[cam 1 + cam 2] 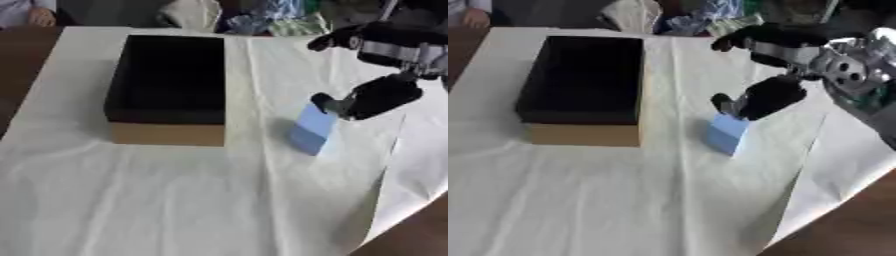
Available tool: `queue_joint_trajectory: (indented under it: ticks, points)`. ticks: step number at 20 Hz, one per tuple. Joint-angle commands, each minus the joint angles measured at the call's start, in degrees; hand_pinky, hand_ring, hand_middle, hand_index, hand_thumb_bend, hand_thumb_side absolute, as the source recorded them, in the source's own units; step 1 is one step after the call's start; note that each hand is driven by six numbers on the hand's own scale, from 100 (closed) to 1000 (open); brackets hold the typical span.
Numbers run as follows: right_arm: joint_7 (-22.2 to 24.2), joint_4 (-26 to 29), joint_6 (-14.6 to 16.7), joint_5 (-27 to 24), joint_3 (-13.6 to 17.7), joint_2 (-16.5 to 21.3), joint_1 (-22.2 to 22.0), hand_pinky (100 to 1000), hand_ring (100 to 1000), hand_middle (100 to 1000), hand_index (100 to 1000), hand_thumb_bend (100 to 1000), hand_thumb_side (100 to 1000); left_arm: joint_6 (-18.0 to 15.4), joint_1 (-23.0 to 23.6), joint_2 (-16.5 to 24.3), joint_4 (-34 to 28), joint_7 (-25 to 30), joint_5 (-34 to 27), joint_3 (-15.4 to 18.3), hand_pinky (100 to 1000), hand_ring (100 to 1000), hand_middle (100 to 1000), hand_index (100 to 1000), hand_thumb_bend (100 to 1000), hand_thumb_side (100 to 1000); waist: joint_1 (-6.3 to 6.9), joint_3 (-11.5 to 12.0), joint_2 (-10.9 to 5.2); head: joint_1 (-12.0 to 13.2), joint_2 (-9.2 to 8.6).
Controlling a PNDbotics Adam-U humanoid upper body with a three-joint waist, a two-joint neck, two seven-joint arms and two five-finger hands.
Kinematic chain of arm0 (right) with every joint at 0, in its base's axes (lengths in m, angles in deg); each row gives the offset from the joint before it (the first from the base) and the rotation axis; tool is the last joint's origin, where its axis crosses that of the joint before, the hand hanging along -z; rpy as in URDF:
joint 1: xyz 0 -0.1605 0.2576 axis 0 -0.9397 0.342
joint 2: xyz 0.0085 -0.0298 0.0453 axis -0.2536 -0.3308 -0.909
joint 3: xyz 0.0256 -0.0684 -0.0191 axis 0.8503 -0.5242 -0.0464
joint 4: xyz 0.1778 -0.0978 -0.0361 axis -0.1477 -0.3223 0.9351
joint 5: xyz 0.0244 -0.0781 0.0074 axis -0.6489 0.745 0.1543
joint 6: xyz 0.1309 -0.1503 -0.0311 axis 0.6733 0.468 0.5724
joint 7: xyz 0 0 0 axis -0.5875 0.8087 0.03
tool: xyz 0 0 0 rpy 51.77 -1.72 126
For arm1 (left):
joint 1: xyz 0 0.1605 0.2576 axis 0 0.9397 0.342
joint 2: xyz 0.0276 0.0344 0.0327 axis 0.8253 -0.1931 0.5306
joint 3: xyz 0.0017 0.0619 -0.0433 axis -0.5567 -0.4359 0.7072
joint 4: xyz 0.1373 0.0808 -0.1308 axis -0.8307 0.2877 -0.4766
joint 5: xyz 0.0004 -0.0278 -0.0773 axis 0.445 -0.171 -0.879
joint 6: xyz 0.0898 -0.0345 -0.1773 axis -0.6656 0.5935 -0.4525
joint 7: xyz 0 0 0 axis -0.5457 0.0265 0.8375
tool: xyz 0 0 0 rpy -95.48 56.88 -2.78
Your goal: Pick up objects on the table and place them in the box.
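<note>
**Now: right hand above blue block, box waiting**

Table (131, 200), white-covered, carries the box (166, 90) toward its far-left corner, open, dark inside. Right hand (372, 97) comes in from the far-right edge, fingers open above the blue block (311, 130), just right of the box. Risk, imo: if the pinch is only at the top, the block could swing or slip mid-carry & clip the box wall.

Open dark-lined cardboard box (166, 134), tilted light-blue block (312, 131) beside it

One box (166, 95) and one blue block (312, 129) are sitting on the surface (175, 200); one hand (372, 97) is showing.
</note>
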Motion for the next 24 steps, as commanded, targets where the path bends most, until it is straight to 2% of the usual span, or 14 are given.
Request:
queue_joint_trajectory:
  ticks: [1, 3, 6, 12, 17, 24]
  points:
    - [11.4, 0.8, -10.3, -1.0, 0.1, 1.9, 0.1, 975, 1000, 933, 1000, 272, 253, -0.1, -0.5, 1.5, -1.1, 0.3, -0.1, -0.1, 949, 650, 631, 830, 100, 461, 0.11, 0.1, -0.72, -0.3, -0.49]
    - [11.8, 0.8, -11.1, -1.4, -0.3, 2.0, -0.6, 976, 1000, 929, 1000, 276, 211, 0.0, -0.5, 1.4, -1.1, 0.3, -0.1, -0.2, 949, 650, 631, 830, 100, 463, 0.11, 0.1, -0.59, -0.3, -0.54]
    - [11.2, 0.8, -12.4, -1.8, -0.4, 2.2, -1.6, 980, 1000, 928, 1000, 288, 203, 0.0, -0.6, 1.4, -1.1, 0.4, -0.2, -0.2, 949, 650, 631, 830, 100, 463, 0.13, 0.1, -0.43, -0.4, -0.56]
    - [9.6, 0.8, -15.1, -3.0, -1.3, 2.2, -3.7, 983, 1000, 934, 1000, 305, 256, 0.0, -0.7, 1.3, -1.1, 0.5, -0.2, -0.3, 949, 650, 631, 830, 100, 463, 0.25, 0.3, -0.24, -0.7, -0.69]
    - [9.3, 0.8, -16.9, -3.4, -2.3, 1.8, -4.3, 983, 1000, 941, 1000, 332, 336, 0.0, -0.6, 1.1, -1.1, 0.6, -0.3, -0.3, 949, 650, 630, 829, 100, 463, 0.34, 0.4, -0.20, -1.0, -0.85]
    - [10.5, 0.8, -19.8, 1.0, -3.7, 1.5, -5.3, 982, 1000, 946, 1000, 379, 373, 0.1, -0.6, 1.0, -1.1, 0.8, -0.3, -0.4, 949, 650, 630, 829, 100, 465, 0.41, 0.8, 0.02, -1.3, -1.03]
